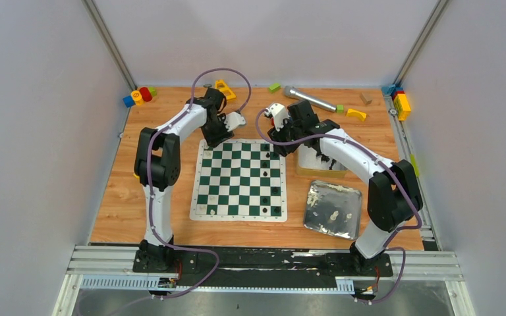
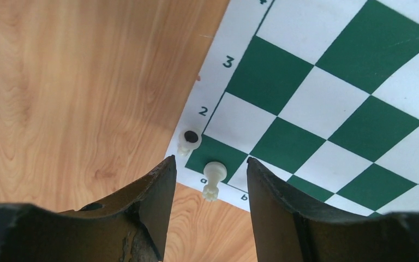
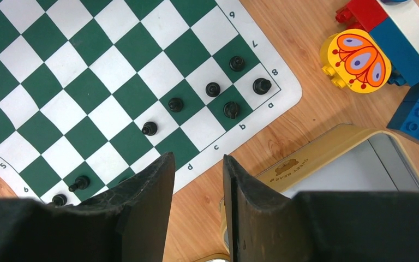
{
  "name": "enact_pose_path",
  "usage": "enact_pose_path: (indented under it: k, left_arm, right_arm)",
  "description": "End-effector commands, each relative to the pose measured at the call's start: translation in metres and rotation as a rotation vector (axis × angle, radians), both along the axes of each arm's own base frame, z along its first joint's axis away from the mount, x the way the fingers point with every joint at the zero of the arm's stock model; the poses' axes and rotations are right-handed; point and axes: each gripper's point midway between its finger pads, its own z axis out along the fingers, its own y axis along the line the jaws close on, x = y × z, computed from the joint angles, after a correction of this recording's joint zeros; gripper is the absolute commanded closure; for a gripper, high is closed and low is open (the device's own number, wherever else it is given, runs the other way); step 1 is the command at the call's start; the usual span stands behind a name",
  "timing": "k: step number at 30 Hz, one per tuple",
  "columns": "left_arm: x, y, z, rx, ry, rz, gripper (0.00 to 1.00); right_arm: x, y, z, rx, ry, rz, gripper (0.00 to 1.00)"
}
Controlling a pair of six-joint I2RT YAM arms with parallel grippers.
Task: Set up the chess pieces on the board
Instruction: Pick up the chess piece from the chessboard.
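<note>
— Which piece is the left arm going for?

— The cream pawn (image 2: 214,180), I'm thinking. It's sitting at the corner square of the board (image 1: 201,164), by the letter a, half over the white border. The left gripper (image 2: 210,164) is hanging right above it, its jaws standing apart on either side and touching nothing.

— Is the pawn standing upright?

— I can't tell from here. A second cream piece (image 2: 188,141) is lying just beside it on the border, showing a dark round end, maybe a hollow base.

— Are they going to be tricky to hold?

— I'm guessing so. They're looking light, hard and smooth, so a squeeze on the round head is likely to be popping it out sideways. Pinching low on the narrow stem is looking safer to me. The mat itself is thin and rippling a little, so a knock might be tipping whatever is standing on it.

— And the other arm?

— The right gripper (image 3: 196,161) is hovering over the table (image 3: 283,125) off the opposite corner, jaws parted and holding nothing that I'm seeing. The black pieces (image 3: 231,109) are gathering around that corner, with a tin (image 3: 333,153) and toy blocks (image 3: 360,60) lying beyond.
</note>
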Motion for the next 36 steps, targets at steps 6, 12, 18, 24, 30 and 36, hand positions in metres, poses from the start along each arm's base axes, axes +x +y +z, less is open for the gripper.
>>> enact_pose_path:
  k: [6,12,18,24,30,36]
  left_arm:
    - [0.013,0.002,-0.009,0.032,0.001,-0.101,0.46]
    - [0.02,0.002,-0.009,0.034,-0.015,-0.106,0.49]
    - [0.024,0.002,-0.007,0.028,-0.026,-0.118,0.5]
    - [0.029,0.005,-0.016,0.032,-0.013,-0.122,0.56]
    - [0.028,0.004,-0.02,0.024,0.012,-0.131,0.65]
    - [0.022,-0.004,-0.009,-0.035,0.009,-0.112,0.79]
  right_arm:
    - [-0.002,0.002,0.017,0.053,-0.023,0.006,0.62]
    - [-0.003,0.002,0.015,0.054,-0.017,0.01,0.62]
    - [-0.003,0.001,0.008,0.047,-0.002,0.011,0.62]
    - [-0.003,0.001,0.005,0.044,0.004,0.012,0.62]
    - [-0.004,0.001,0.001,0.04,0.013,0.014,0.63]
    - [-0.004,0.0,0.003,0.044,0.012,0.012,0.63]
